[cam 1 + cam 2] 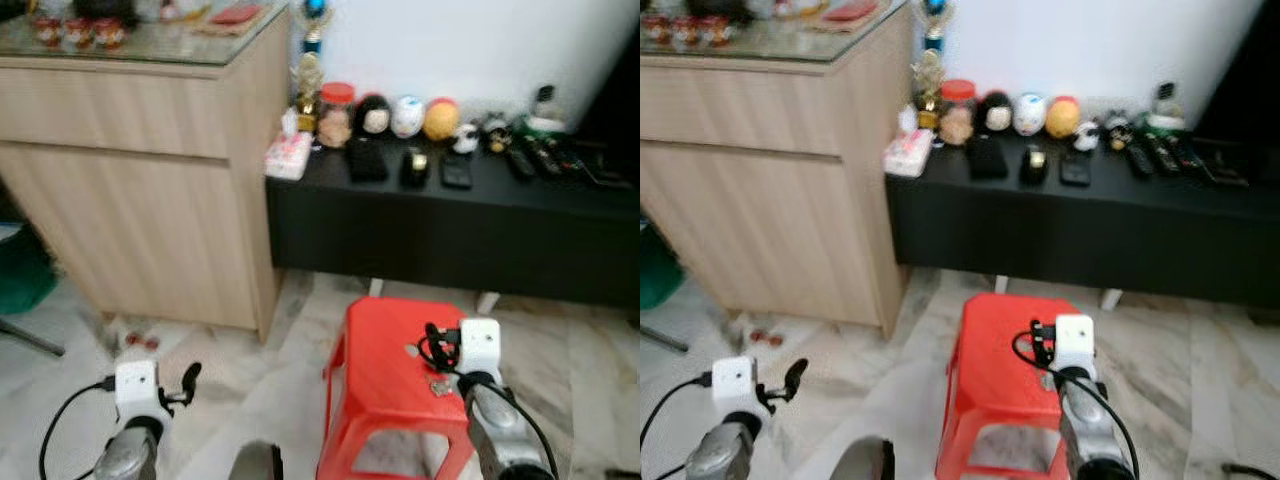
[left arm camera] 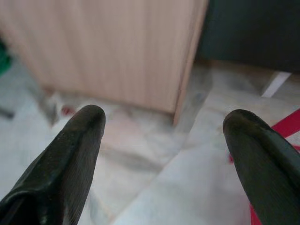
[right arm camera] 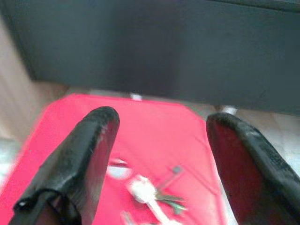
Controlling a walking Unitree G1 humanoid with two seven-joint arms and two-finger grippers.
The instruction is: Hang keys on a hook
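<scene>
A bunch of keys [image 3: 149, 195] with a white tag lies on the top of a red plastic stool [image 1: 380, 350]; the head view shows the keys [image 1: 438, 384] near the stool's right edge. My right gripper [image 3: 161, 123] hovers just above them, open, with nothing between its fingers and the keys lying below the gap. The right arm [image 1: 482, 372] reaches over the stool's right side. My left gripper [image 2: 164, 123] is open and empty, high over the marble floor, facing the corner of the wooden cabinet. The left arm [image 1: 135, 392] is at the lower left.
A light wooden cabinet [image 1: 150, 190] stands at the left. A low black bench [image 1: 450, 235] runs along the white wall and carries several ornaments, a jar and remote controls. Small red items [image 1: 140, 341] lie on the floor by the cabinet.
</scene>
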